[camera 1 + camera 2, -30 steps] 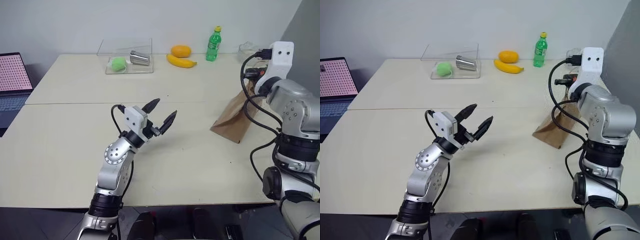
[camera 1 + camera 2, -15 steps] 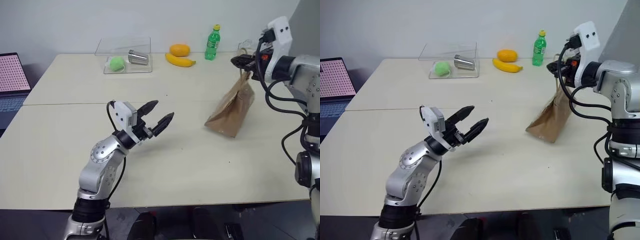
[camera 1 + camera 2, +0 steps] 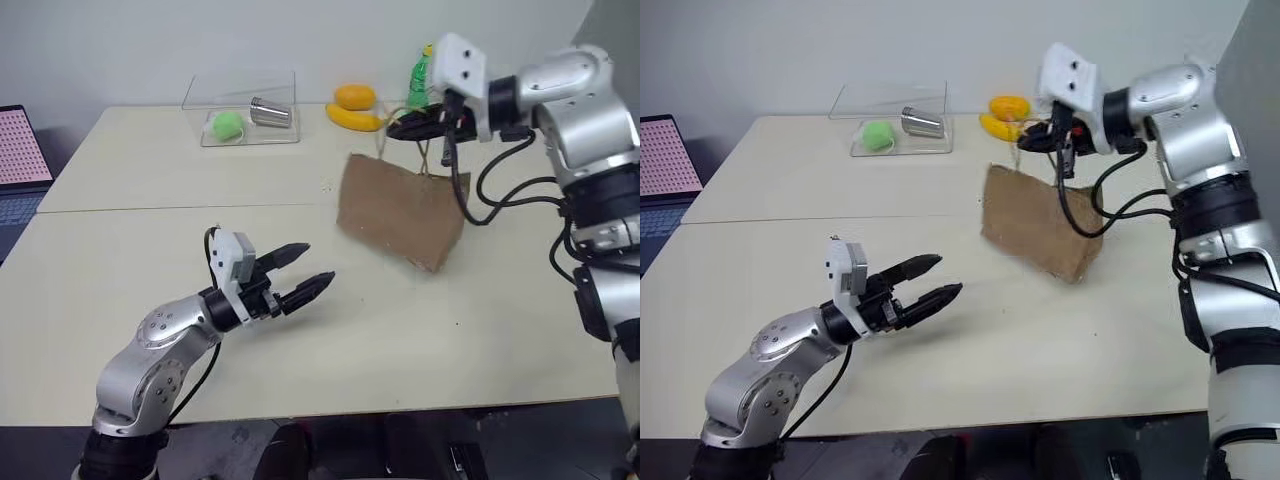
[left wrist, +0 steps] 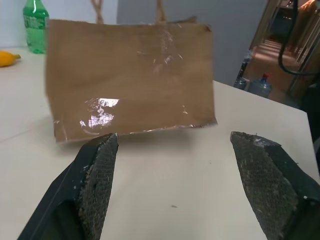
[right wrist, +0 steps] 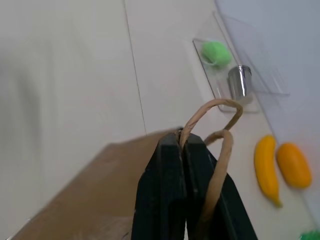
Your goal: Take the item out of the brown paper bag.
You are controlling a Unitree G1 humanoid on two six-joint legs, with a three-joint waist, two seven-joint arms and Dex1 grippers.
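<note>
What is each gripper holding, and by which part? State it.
The right gripper is shut on the brown paper bag, pinching its loop handles. The left gripper is open, holding nothing.

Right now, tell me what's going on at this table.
The right pincer is shut on a loop handle of the brown paper bag, holding the bag up by it near the middle of the table. The left pincer is open, pointing toward the bag without touching it. Nothing has come out of the bag yet.

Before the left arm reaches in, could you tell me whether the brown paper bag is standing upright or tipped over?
Upright: the brown paper bag hangs above the table, handles up, with the right gripper shut on one handle. Its contents cannot be seen.
</note>
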